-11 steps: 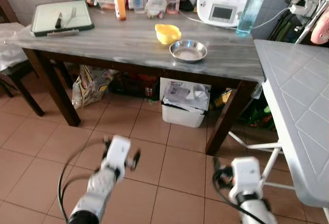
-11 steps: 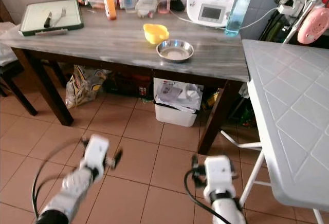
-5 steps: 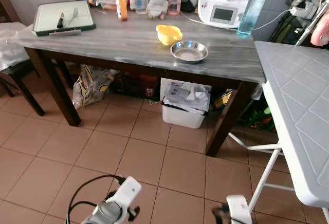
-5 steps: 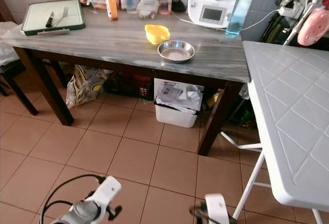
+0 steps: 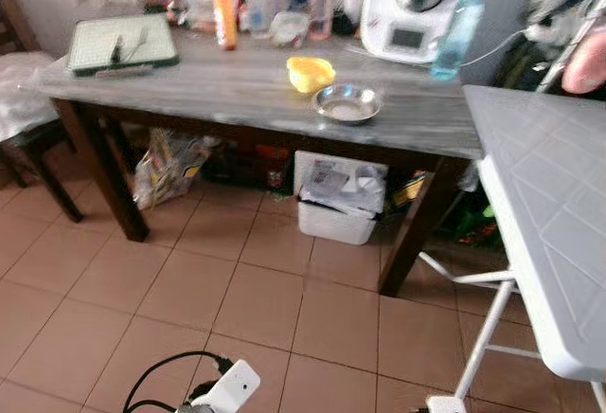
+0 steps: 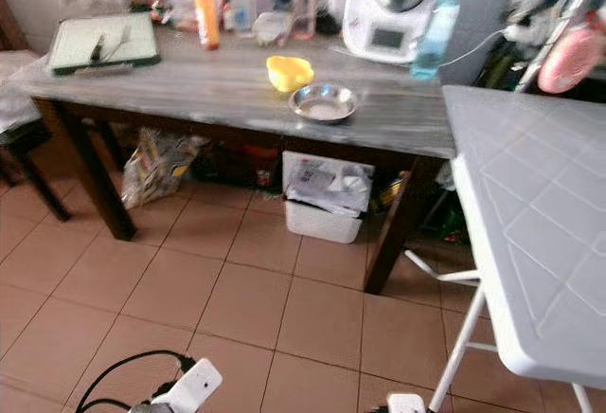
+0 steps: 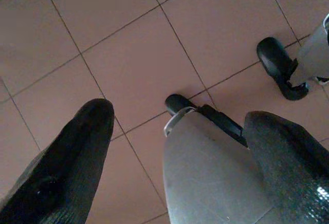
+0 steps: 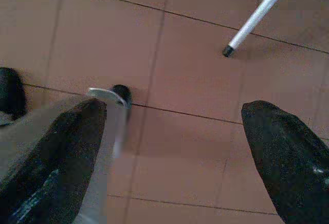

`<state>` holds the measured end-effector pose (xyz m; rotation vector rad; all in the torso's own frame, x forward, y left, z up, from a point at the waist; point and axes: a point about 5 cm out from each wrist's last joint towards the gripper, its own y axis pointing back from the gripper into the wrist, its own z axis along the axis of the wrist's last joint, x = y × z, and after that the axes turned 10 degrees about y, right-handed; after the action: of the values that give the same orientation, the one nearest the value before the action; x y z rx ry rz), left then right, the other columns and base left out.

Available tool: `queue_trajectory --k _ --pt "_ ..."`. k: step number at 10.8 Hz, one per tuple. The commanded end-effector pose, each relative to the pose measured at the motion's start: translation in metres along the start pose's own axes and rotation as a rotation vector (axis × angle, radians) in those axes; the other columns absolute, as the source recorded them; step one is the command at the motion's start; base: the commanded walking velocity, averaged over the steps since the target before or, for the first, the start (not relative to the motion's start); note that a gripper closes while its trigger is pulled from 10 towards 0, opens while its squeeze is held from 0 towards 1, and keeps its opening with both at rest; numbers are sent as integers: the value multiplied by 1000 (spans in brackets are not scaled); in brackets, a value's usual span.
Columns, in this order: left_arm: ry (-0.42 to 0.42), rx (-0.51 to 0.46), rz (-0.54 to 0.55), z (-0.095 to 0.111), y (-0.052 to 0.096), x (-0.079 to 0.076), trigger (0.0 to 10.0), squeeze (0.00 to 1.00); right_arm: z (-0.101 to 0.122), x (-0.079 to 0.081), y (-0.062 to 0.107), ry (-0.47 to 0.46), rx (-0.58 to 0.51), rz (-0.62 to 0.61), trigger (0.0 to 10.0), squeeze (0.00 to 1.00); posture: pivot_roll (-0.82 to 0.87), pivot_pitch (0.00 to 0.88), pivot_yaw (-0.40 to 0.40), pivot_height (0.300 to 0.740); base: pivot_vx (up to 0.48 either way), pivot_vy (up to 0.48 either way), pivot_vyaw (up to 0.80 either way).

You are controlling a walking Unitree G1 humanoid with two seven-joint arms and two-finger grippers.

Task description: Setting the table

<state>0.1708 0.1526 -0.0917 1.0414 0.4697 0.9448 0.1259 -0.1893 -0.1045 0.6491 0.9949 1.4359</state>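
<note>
No text, label, brand or number could be read anywhere. The white kitchen machine (image 5: pixel 409 17) at the back of the wooden table (image 5: pixel 237 91) had a small display panel, but it was blurred and showed no legible figures. The orange bottle (image 5: pixel 223 17) and the other containers crowded behind it carried labels too smeared to make out. The printed bag (image 5: pixel 169 162) under the table and the papers in the white bin (image 5: pixel 339 206) bore markings that were also too blurred and small to read.
</note>
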Motion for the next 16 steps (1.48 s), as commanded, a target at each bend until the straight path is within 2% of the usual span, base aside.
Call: queue_trajectory --k 1,3,5,6,7,8,9,10,11,15,16 --pt "121 56 15 -15 1 -3 10000 0 3 2 -1 15 -9 16 10000 0 46 27 -30 740 0 0 0" --pt "341 21 33 -5 0 0 10000 0 10 -6 -1 -7 -59 -13 10000 0 49 30 -32 740 0 0 0" --pt "412 -22 3 11 -4 -8 10000 0 23 -8 -3 -37 -103 -15 10000 0 52 39 -31 740 0 0 0" --pt "426 -59 -28 33 -6 -11 10000 0 32 -7 -5 -38 -121 -16 10000 0 46 47 -24 740 0 0 0" --pt "387 -103 -28 59 -7 -4 10000 0 36 -4 -5 -20 -130 -8 10000 0 43 50 -18 740 0 0 0" --pt "359 -150 -13 76 -7 -4 10000 0 38 -1 -6 -1 -138 2 10000 0 44 54 -15 740 0 0 0" --pt "363 -195 14 89 -5 1 10000 0 38 1 -5 0 -142 3 10000 0 45 55 -12 740 0 0 0" --pt "327 -210 10 99 -4 4 10000 0 37 4 -5 -4 -141 5 10000 0 44 56 -10 740 0 0 0" --pt "267 -195 15 100 -4 6 10000 0 36 8 -5 -7 -141 9 10000 0 36 61 -6 740 0 0 0" --pt "250 -130 37 74 -4 14 10000 0 38 15 -5 -23 -153 23 10000 0 61 74 -26 740 0 0 0" --pt "244 -124 67 72 -2 23 10000 0 41 18 -5 -30 -150 39 10000 0 103 68 -36 740 0 0 0"
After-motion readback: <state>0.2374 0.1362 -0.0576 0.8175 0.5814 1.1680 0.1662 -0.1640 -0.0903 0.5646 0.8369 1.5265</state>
